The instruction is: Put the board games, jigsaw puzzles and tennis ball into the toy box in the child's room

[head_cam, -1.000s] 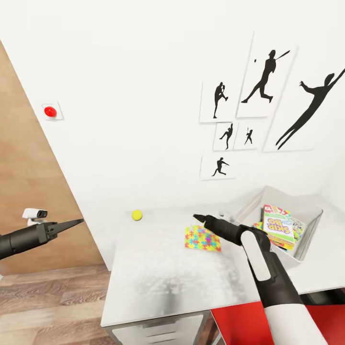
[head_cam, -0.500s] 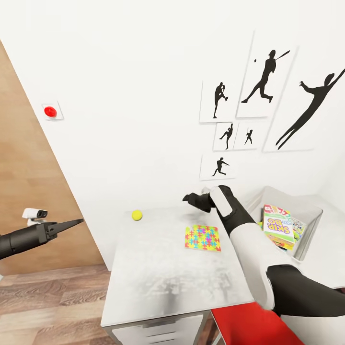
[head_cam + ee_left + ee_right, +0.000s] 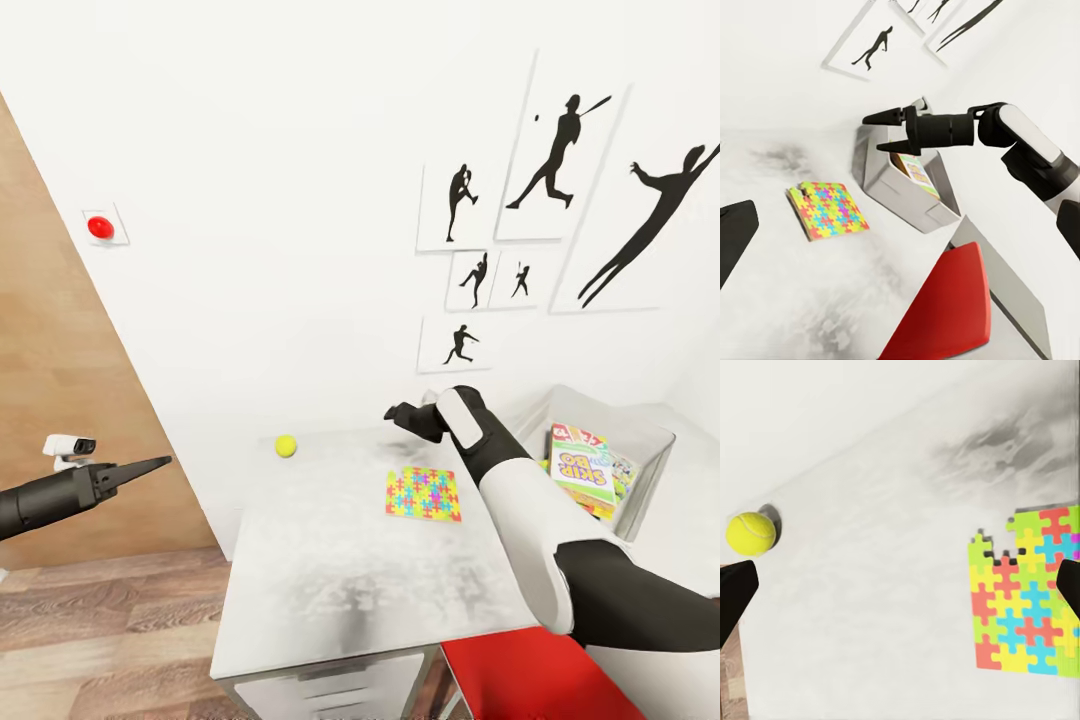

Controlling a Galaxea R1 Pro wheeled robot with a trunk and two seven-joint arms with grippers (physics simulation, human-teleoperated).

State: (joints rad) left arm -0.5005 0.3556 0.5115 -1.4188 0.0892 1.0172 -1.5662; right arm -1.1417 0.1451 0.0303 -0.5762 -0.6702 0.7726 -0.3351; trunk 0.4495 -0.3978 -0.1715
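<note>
One jigsaw puzzle (image 3: 424, 494) lies flat on the light grey table (image 3: 330, 580), below and just to the near side of the right gripper (image 3: 397, 411), not touching it. In the right wrist view the puzzle (image 3: 1027, 592) has a few pieces missing along one corner edge, and it sits off to one side of the gap between the fingers.

The tennis ball (image 3: 286, 446) rests on the table near the wall, ahead of the right gripper and well apart from it. In the right wrist view the ball (image 3: 751, 533) lies close to one dark fingertip, with bare tabletop between it and the puzzle.

The toy box (image 3: 640, 470) stands behind the right gripper's forearm, at the far end of the table. A SKIP-BO board game (image 3: 580, 470) leans inside it with other colourful boxes beneath — their number cannot be told.

The right gripper hovers above the table with nothing in it. In the left wrist view its two fingers (image 3: 886, 118) stand clearly parted, in front of the toy box (image 3: 881, 176).

The left gripper (image 3: 150, 465) is held out over the wood floor (image 3: 110, 640), well to the side of the table and away from every toy. Its fingers taper to what looks like a single point in the head view — whether they are apart cannot be told; nothing is seen in them.

A red chair seat (image 3: 530, 680) sits at the table's near edge. Black sports silhouette prints (image 3: 560, 170) hang on the white wall above the toy box, and a small red button (image 3: 99, 226) is fixed on the wall further along.
</note>
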